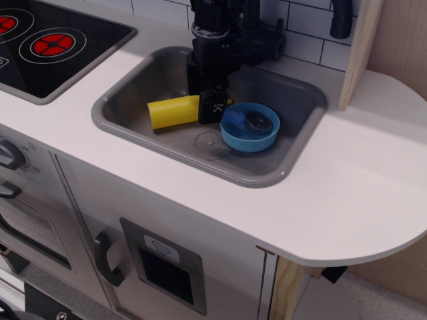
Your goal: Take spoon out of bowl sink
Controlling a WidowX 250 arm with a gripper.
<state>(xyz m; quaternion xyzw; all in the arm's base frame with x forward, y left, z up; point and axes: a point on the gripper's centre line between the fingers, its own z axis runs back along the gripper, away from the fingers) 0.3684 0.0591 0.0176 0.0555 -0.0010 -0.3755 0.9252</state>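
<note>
The grey sink holds the light blue bowl at its right middle. The spoon lies in the bowl, its dark grey scoop showing and its blue handle reaching left over the rim. My black gripper is down inside the sink at the bowl's left edge, right on the end of the spoon's handle, which it mostly covers. Only the front finger shows clearly, so I cannot see whether the jaws are closed on the handle.
A yellow squeeze bottle lies on its side in the sink, just left of the gripper and touching it. A black stovetop with red rings is at the far left. A black tap and a wooden post stand at the back right.
</note>
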